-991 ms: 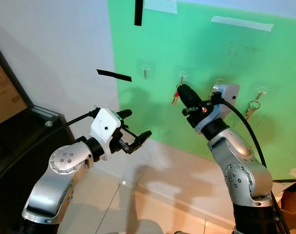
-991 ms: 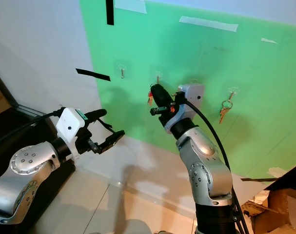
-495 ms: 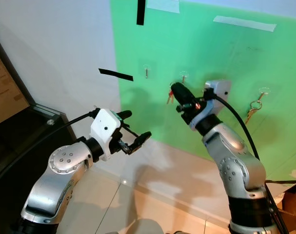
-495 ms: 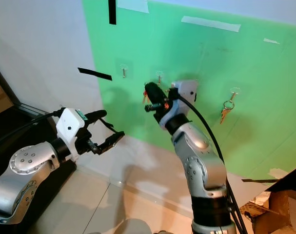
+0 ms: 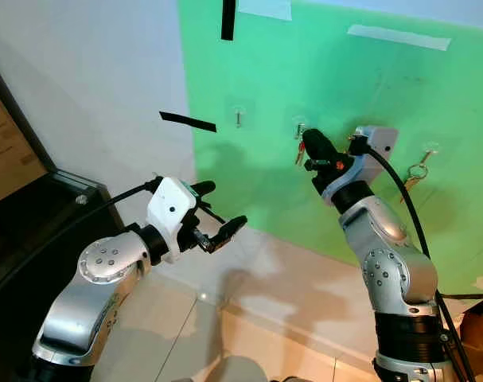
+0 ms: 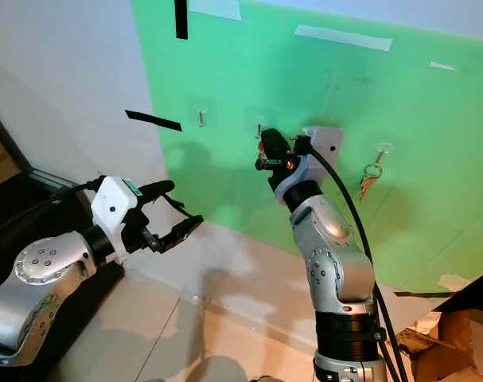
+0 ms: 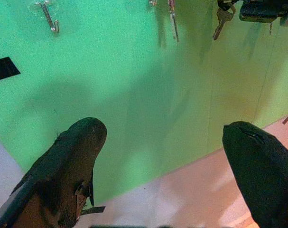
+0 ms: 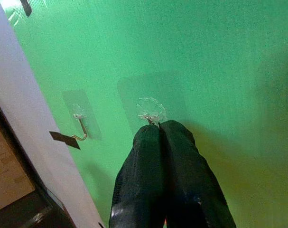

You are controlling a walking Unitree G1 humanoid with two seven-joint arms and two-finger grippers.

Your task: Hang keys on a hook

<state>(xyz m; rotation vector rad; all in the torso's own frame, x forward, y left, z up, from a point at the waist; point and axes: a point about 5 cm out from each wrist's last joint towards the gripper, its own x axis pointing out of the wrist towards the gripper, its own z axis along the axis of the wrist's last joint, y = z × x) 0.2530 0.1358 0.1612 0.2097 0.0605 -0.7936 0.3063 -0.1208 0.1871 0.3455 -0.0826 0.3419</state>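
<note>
A: Where's your right pincer [image 6: 266, 145] at?

B: Up at the green wall sheet [image 5: 360, 87], my two black fingers pressed tight together, tips right under the middle hook [image 8: 151, 114]. Through my right wrist camera the tips touch that hook's clear pad.

A: And the keys?

B: A small reddish bunch of keys [image 5: 300, 151] sits at my fingertips, just below that hook. I can't tell whether they hang from it or whether I pinch them. My wrist camera hides them behind my own fingers.

A: Anything else hanging?

B: A second set of keys [image 5: 414, 172] dangles from the far right hook [image 5: 429, 148]. The left hook [image 5: 239, 116] is bare metal.

A: Left pincer?

B: My left pincer [image 5: 217, 215] is raised beside me, spread wide and grasping nothing. Its wrist camera looks at the wall between its fingers.

A: Any writing?

B: None I can read. Just black tape strips [image 5: 187, 122] and pale tape [image 5: 397, 37] on the wall.
</note>
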